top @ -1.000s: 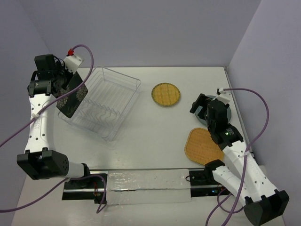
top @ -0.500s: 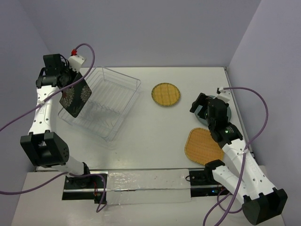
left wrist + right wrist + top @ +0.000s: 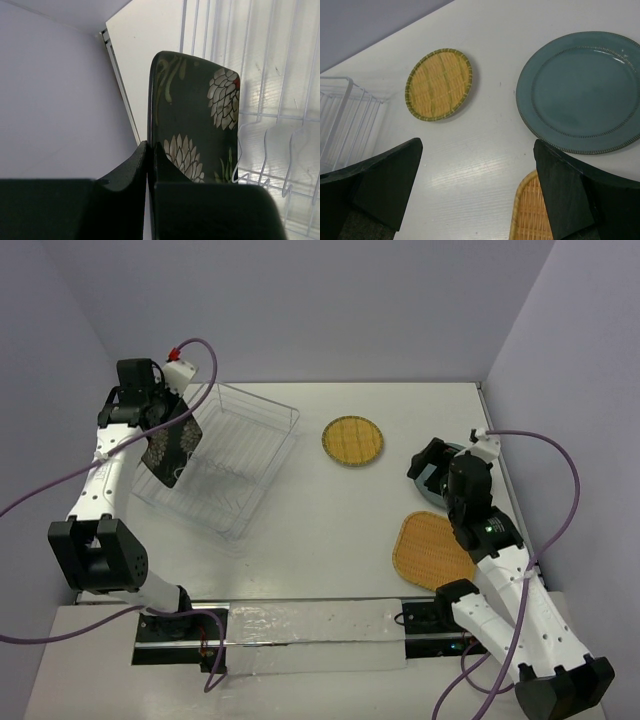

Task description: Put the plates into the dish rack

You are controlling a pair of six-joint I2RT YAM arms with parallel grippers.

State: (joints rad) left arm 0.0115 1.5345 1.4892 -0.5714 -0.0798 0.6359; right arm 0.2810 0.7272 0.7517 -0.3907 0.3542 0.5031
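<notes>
Lavender walls closed in a white worktop point(image 3: 330, 510), with the wire dish rack point(image 3: 245, 450) set at an angle on its left side. The left tool point(image 3: 150, 146) was pinched shut on the upper edge of the black square flowered plate point(image 3: 195, 115). It held the plate upright on edge over the rack's left end, apparently so that it could drop between the floor ridges rather than lie flat. No plate stood in the rack yet. The other 3 plates lay flat on the worktop, well apart from the rack: the round yellow woven plate point(image 3: 352, 440) near the middle, the teal-grey plate point(image 3: 580, 90) at the right, and the orange-yellow woven plate point(image 3: 430, 550) just beside it on the near side. The right tool point(image 3: 477, 147) hovered above these with its jaws spread wide and empty, probably placed to take 1 next.
</notes>
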